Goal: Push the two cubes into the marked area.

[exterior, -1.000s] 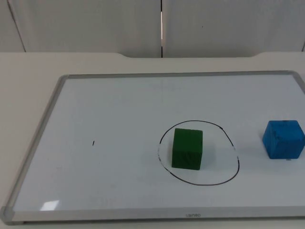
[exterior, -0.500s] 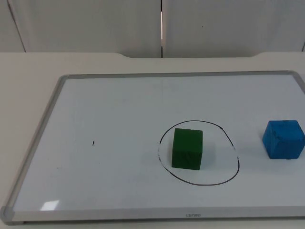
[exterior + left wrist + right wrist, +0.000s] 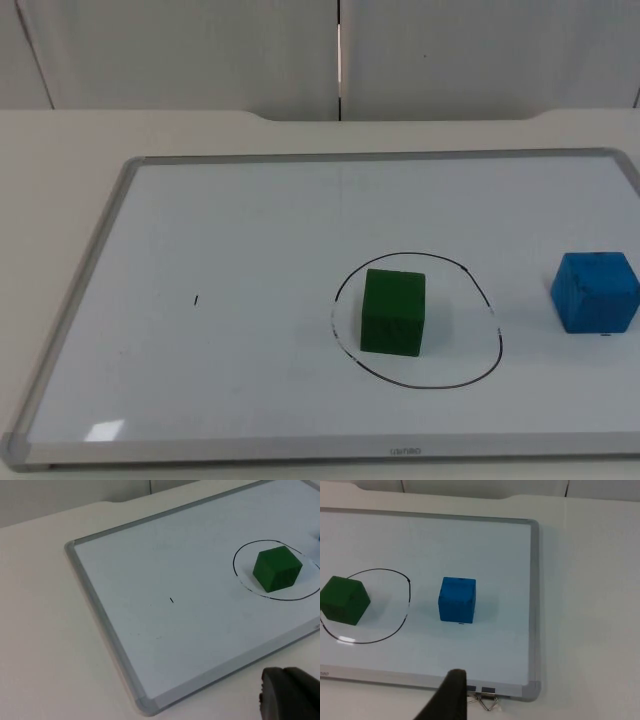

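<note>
- Since neither cube has moved in the last second, the task is half done: the green cube (image 3: 393,312) sits inside the ring (image 3: 416,320).
- The blue cube (image 3: 595,291) waits outside, near the whiteboard's (image 3: 150,250) right edge.
- Left gripper (image 3: 290,695) and right gripper (image 3: 447,700) wait off the near edge; the left one is shut, but I cannot tell the state of the right one's fingers.

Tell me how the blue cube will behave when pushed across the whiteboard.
The blue cube looks rigid and flat-faced, so it should slide rather than roll. The whiteboard looks glossy, so it probably glides easily. An off-centre push may well turn it off course from the marked circle.
</note>
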Robot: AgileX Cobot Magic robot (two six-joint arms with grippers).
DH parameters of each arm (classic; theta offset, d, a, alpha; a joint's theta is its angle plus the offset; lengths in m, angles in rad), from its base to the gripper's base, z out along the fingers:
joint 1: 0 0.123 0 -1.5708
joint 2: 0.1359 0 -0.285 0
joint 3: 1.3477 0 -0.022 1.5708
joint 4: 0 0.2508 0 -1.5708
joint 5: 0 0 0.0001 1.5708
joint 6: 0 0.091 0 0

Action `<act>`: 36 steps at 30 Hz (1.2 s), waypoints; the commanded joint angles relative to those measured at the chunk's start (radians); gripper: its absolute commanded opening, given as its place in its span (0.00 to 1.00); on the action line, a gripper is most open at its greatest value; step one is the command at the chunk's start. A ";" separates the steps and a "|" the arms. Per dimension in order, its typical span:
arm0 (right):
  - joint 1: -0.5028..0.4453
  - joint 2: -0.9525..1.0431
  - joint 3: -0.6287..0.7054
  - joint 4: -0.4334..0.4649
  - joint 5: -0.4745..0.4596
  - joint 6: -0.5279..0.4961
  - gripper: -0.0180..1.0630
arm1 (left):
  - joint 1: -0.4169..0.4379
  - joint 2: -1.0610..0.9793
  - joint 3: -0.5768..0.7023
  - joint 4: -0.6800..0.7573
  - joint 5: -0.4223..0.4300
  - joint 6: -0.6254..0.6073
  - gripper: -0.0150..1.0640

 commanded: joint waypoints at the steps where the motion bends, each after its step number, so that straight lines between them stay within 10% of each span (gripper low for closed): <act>1: -0.006 -0.005 0.003 0.005 -0.004 -0.005 0.99 | 0.002 -0.005 0.006 0.007 0.004 -0.007 0.01; 25: -0.006 0.517 -0.156 -0.137 -0.155 0.142 0.80 | 0.002 -0.005 0.006 0.007 0.004 -0.007 0.01; 36: -0.006 0.964 -0.343 -0.139 -0.291 0.168 0.27 | 0.002 -0.005 0.006 0.007 0.004 -0.007 0.01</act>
